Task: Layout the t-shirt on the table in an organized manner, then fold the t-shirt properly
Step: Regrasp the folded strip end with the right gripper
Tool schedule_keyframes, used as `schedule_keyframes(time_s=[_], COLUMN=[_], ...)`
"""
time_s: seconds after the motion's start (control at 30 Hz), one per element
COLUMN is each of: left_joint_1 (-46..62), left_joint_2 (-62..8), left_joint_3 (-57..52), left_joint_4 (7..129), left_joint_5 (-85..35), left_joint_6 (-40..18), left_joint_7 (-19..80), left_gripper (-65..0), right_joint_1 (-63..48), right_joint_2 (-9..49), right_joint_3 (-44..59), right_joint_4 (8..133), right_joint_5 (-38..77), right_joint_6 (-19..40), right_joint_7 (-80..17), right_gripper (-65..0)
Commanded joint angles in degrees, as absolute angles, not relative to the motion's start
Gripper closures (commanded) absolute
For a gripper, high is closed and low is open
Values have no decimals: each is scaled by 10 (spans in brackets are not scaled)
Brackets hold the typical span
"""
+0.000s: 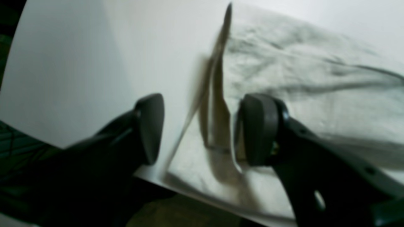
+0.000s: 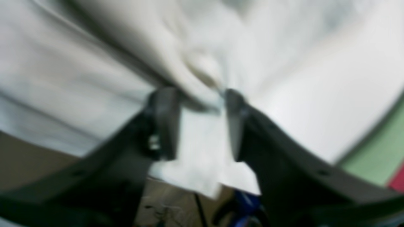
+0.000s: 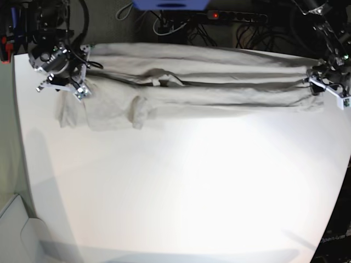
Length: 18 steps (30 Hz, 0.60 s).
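The light grey-beige t-shirt point(image 3: 208, 82) lies stretched in a long, creased band along the far edge of the white table point(image 3: 175, 186). My right gripper point(image 3: 77, 87) is at the shirt's left end. In the right wrist view its fingers point(image 2: 164, 123) stand apart with a flap of shirt point(image 2: 202, 142) lying loose between them; that view is blurred. My left gripper point(image 3: 329, 90) is at the shirt's right end. In the left wrist view this gripper point(image 1: 205, 129) is open, and a raised fold of shirt point(image 1: 221, 104) stands in the gap against one finger point(image 1: 258, 129).
A power strip and tangled cables point(image 3: 236, 16) run behind the table's far edge, beside a blue object point(image 3: 170, 4). A white box point(image 3: 16, 230) sits off the table's near left corner. Both grippers hang at table edges, with floor point(image 2: 372, 151) showing beyond.
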<state>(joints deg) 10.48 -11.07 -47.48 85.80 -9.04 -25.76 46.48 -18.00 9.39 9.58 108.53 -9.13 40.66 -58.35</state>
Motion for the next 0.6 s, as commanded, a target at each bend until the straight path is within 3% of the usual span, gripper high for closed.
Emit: schedule_keyframes(time_s=[0.0, 0.2, 0.57], left_joint_1=[100, 90, 89], left_joint_2=[-114, -110, -110], left_joint_3=[-476, -475, -475], left_joint_4=[865, 865, 866], left_joint_5=[-95, -94, -94], left_joint_6=[-256, -256, -256], left_joint_7=[457, 457, 457], left_gripper=[-385, -385, -384], right_joint_1=[-176, -131, 52], right_joint_2=[102, 87, 42], right_joint_3=[97, 127, 91], right_joint_4=[1115, 1156, 1045], right_joint_5=[-87, -87, -86], right_joint_6=[400, 400, 400], right_joint_7=[-575, -610, -692], right_gripper=[-324, -361, -361])
